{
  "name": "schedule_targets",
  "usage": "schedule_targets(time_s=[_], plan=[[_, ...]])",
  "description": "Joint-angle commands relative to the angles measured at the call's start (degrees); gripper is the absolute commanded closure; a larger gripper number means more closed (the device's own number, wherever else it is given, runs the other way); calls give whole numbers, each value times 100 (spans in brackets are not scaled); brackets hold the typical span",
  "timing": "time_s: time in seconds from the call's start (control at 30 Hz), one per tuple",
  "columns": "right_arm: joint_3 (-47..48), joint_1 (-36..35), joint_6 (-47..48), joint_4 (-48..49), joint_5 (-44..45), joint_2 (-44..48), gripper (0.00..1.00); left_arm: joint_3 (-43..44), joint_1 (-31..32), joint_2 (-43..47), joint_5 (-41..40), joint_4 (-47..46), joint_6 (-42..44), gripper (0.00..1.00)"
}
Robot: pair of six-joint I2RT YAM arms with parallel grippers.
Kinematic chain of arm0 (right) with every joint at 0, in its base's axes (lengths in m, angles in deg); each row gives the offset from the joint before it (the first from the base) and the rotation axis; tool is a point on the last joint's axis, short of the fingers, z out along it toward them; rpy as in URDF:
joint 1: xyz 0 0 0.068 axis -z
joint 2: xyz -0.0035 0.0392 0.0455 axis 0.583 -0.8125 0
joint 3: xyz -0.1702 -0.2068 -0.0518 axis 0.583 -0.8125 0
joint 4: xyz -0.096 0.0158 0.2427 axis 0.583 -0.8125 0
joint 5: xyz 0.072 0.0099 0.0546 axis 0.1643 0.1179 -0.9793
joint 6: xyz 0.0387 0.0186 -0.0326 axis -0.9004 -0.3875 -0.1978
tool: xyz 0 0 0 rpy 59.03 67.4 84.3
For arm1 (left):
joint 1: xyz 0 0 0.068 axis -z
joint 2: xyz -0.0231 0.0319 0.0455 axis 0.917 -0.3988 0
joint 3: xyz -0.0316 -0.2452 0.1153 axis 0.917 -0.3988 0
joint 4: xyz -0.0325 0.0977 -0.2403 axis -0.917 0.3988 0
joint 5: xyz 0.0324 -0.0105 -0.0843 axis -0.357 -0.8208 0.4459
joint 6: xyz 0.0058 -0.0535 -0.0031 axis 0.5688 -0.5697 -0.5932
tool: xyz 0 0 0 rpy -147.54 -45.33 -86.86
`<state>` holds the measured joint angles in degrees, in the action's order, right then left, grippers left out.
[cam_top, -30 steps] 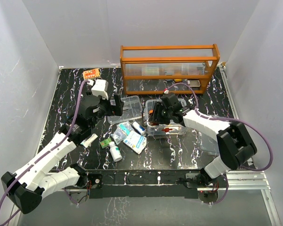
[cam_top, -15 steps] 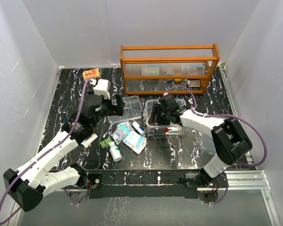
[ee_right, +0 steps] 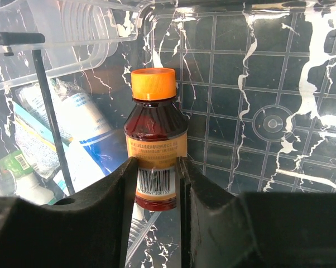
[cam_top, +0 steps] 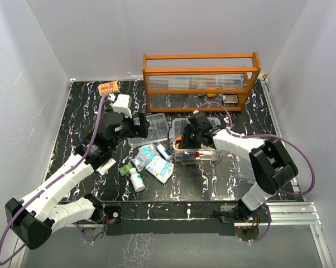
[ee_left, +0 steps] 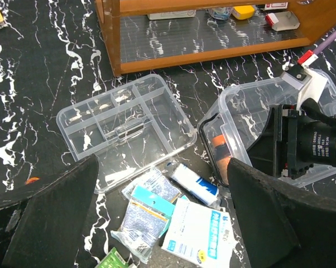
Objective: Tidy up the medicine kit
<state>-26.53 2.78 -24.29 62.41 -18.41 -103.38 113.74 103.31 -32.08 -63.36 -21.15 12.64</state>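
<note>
1. Right wrist view: shows the right tool pinching a small brown bottle with an orange screw cap, gripped low on the barcode label with one finger on each side.
2. Places that bottle inside the clear plastic rectangular box, cap end up in the picture, in front of the box's gridded floor; cannot tell whether touching that floor.
3. Seen from the top external view, puts the same box near the middle of the black, white-veined surface, with a red cross mark on its near wall, just in front of the large orange wooden rack with clear panels.
4. Left wrist view: shows the left tool spread wide and holding nothing, hovering high over the left side of the clear divided tray.
5. Sets that tray flat on the surface, just left of the box; cannot tell whether touching it.
6. Finds loose items in front of the tray and box:
   - a flat white-and-blue paper packet
   - a white-and-blue roll
   - a white round plastic bottle
   - a small green carton
7. Leaves an orange blister pack at the far left corner, well apart from the rest.
</note>
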Motion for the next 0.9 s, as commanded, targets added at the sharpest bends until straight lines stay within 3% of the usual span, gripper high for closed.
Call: schedule_targets(time_s=[0.0, 0.23, 0.43, 0.67, 0.87], plan=[[225, -49, 136, -23, -137, 48, 70, 100, -34, -15, 85, 170, -323, 3], [572, -47, -3, -158, 316, 374, 57, 54, -34, -83, 69, 1065, -1218, 2], [687, -43, -22, -325, 858, 881, 52, -60, -51, -126, 19, 2468, -2230, 1], [618, -50, 53, -504, 1102, 1490, 50, -599, -51, 323, 417, 3098, -2976, 2], [454, -48, -29, -558, 1209, 1995, 48, -1150, -60, 482, 738, 3591, -3967, 13]])
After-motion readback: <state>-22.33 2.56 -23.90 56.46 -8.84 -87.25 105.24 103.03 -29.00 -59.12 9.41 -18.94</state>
